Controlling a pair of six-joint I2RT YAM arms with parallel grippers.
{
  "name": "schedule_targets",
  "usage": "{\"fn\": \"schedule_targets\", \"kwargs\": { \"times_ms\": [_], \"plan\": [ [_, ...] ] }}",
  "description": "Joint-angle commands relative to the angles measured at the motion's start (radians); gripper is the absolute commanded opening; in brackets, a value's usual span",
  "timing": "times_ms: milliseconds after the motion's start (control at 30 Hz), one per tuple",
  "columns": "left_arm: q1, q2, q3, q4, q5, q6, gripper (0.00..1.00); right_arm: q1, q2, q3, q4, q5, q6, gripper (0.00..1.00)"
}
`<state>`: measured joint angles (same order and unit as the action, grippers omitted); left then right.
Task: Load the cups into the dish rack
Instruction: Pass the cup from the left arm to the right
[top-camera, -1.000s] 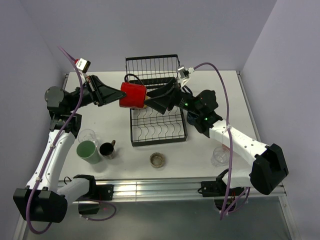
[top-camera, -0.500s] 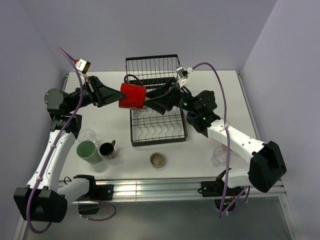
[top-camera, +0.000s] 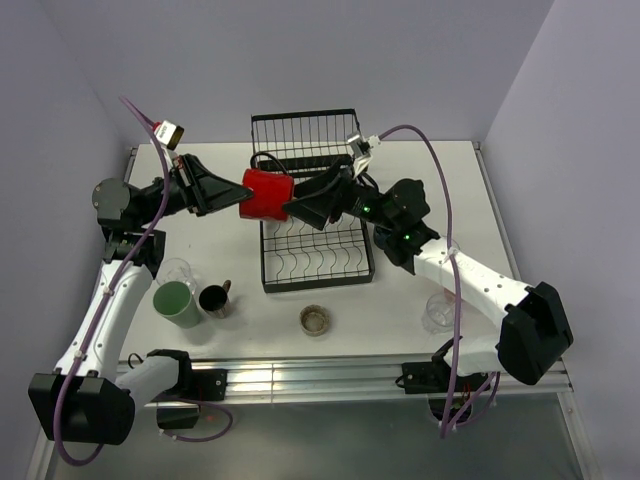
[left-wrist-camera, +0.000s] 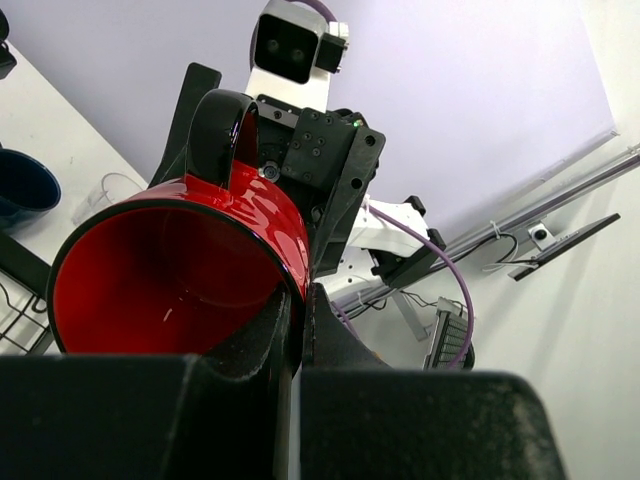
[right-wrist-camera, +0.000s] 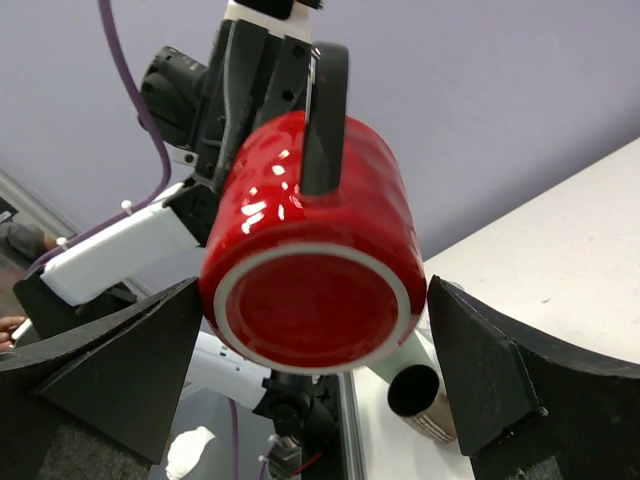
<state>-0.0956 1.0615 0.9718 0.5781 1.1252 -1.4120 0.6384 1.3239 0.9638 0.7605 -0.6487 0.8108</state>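
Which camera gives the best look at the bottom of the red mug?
The right wrist view: the red mug faces it base-on, up close. The left wrist view shows only its inside and handle; the top view, its side.

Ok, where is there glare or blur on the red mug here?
Right wrist view: white glare patches on the side of the red mug. Left wrist view: sheen on its handle; the left tool gripping its rim is dark and soft. Top view: even light, soft shadows.

The mug (top-camera: 266, 193) is red, the dish rack (top-camera: 316, 255) black, the tumbler (top-camera: 175, 304) green.
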Motion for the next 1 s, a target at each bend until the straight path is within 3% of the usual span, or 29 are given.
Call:
{"fn": "schedule_targets", "kwargs": {
  "times_ms": [0,533,667,700,800,833,967],
  "plan": [
    [-0.004,-0.029,0.018,0.075,-0.010,-0.002,0.00,0.014,0.000,0.072,0.048,-0.026,0.001,1.00],
    [-0.004,-0.023,-0.013,0.103,-0.016,-0.013,0.00,0.113,0.046,0.122,-0.012,-0.006,-0.058,1.00],
    [-0.004,-0.023,-0.025,0.092,-0.018,0.004,0.00,0.115,0.032,0.110,-0.001,-0.003,-0.047,0.94],
    [-0.004,-0.024,-0.027,0.086,-0.019,0.010,0.00,0.115,0.028,0.105,0.000,-0.002,-0.044,0.90],
    [-0.004,-0.029,-0.024,0.007,-0.028,0.076,0.00,0.116,0.012,0.093,0.014,0.000,-0.025,0.64],
    [-0.004,-0.034,-0.019,-0.023,-0.037,0.097,0.00,0.115,0.008,0.090,0.017,0.004,-0.018,0.46],
    [-0.004,-0.051,0.002,-0.202,-0.071,0.252,0.03,0.115,-0.023,0.078,-0.010,0.032,-0.005,0.12]
  ]
}}
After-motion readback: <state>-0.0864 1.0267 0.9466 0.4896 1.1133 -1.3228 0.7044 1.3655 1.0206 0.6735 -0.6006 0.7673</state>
